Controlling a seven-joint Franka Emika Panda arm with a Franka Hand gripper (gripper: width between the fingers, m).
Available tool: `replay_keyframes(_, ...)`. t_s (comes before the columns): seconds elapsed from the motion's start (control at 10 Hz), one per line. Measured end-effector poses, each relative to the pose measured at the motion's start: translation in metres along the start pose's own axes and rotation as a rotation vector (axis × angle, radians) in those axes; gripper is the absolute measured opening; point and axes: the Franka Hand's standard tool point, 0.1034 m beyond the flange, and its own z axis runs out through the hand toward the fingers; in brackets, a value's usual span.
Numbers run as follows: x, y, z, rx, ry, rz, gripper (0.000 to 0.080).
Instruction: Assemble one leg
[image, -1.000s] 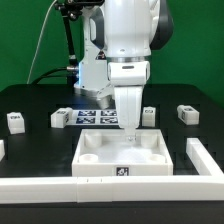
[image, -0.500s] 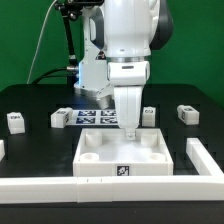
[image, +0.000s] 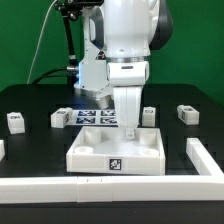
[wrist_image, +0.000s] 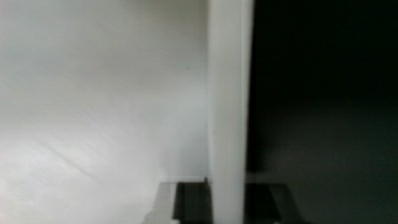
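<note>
You have the black table (image: 35, 138) under everything, with the white arm (image: 125, 40) standing over its middle. Below the arm is the square tray piece (image: 100, 152), tagged front wall toward the camera and slightly askew to the front bar (image: 90, 186); a second bar (image: 205, 158) lies at the exterior view's right. The marker board (image: 92, 117) lies behind the tray piece. Your gripper (image: 128, 123) is clamped on the tray piece's rear wall, and the wrist view shows that thin white wall (wrist_image: 228, 100) between the dark fingers (wrist_image: 187, 200). No leg is held. The nearest leg (image: 148, 115) sits just beside the gripper, another leg (image: 187, 113) farther right, and two more legs (image: 60, 117) (image: 15, 121) at the left.
</note>
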Motion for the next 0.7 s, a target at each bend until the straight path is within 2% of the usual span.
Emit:
replay_keyframes(0.3, 0.000, 0.000, 0.000, 0.000, 0.000, 0.000, 0.0060)
replay_keyframes(0.4, -0.001, 0.001, 0.000, 0.043, -0.020, -0.040, 0.0060)
replay_keyframes(0.5, 0.001, 0.010, -0.002, 0.074, -0.032, -0.075, 0.0060)
replay_keyframes(0.6, 0.007, 0.017, -0.003, 0.082, -0.033, -0.085, 0.0060)
replay_keyframes(0.7, 0.010, 0.019, -0.002, 0.129, -0.047, -0.108, 0.0061)
